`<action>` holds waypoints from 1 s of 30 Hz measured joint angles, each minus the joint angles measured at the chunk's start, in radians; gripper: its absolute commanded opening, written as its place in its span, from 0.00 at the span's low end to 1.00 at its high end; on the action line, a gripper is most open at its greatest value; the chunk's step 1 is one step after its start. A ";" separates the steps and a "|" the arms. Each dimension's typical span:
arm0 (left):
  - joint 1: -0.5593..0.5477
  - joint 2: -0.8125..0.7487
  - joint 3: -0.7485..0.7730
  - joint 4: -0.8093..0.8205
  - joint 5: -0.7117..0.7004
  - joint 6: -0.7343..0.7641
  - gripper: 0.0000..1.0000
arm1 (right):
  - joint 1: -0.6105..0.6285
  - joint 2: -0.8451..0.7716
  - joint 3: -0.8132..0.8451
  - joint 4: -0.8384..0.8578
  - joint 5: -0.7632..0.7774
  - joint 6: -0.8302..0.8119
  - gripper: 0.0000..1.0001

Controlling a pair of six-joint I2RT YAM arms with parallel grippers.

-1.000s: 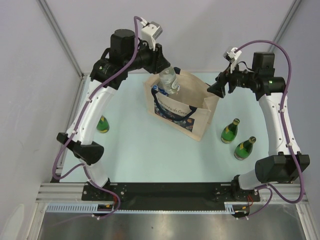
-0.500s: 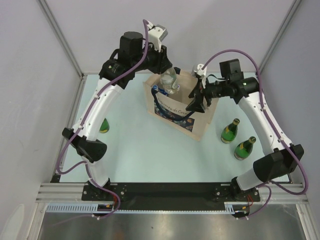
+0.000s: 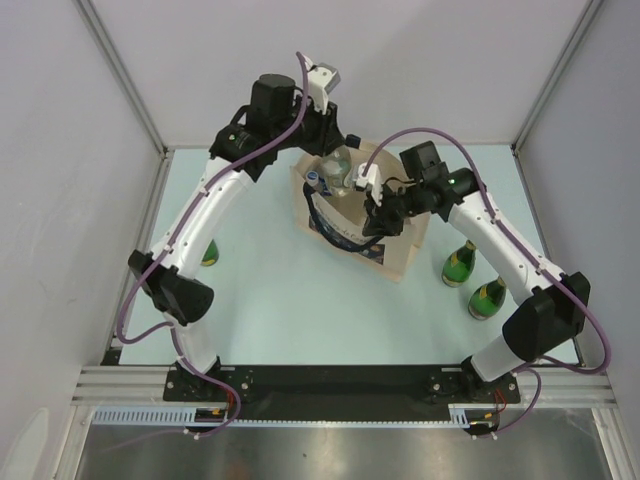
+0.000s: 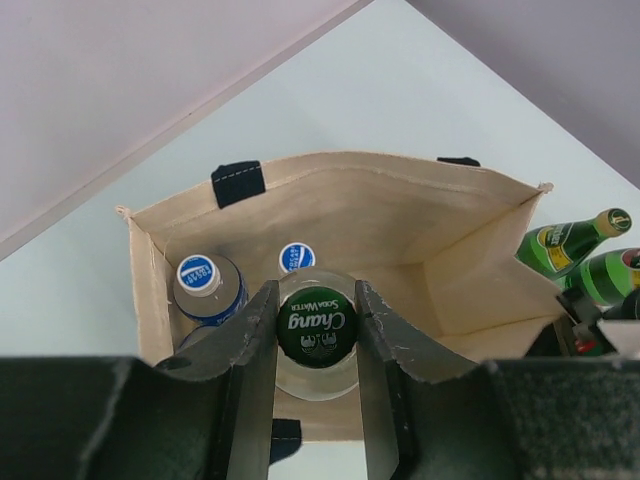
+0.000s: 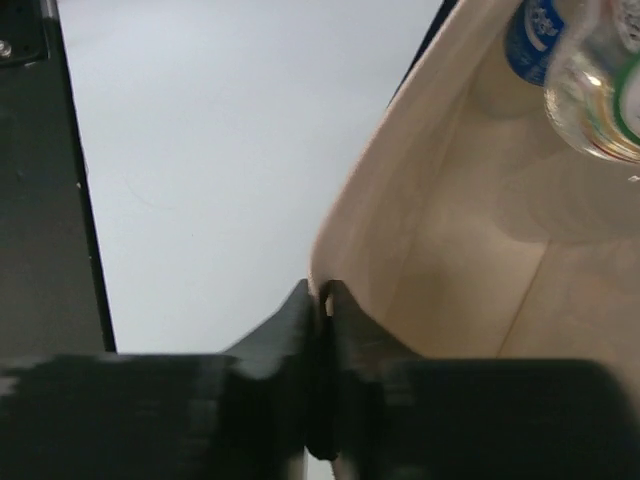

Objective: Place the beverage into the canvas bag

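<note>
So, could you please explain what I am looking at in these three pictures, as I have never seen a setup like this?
These are two robot arms bolted to a table, each ending in a two-finger gripper. The overhead picture comes from a fixed camera above and behind them. The other two come from cameras on the wrists. The left gripper holds a clear bottle with a green cap by its top, over the mouth of the open canvas bag. The right gripper pinches the bag's rim, apparently to keep it open. Two blue-capped bottles already stand inside the bag. On the table, two green bottles stand right of the bag and another left of it.
</note>
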 measured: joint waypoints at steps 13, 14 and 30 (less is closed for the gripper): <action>0.000 -0.003 -0.246 0.108 -0.005 0.001 0.00 | 0.067 -0.016 -0.063 -0.025 -0.011 -0.130 0.00; 0.000 -0.003 -0.261 0.108 -0.007 0.000 0.00 | 0.068 -0.016 -0.063 -0.027 -0.012 -0.134 0.00; -0.002 -0.003 -0.454 0.275 -0.014 0.001 0.00 | 0.071 -0.011 -0.050 -0.043 -0.020 -0.147 0.00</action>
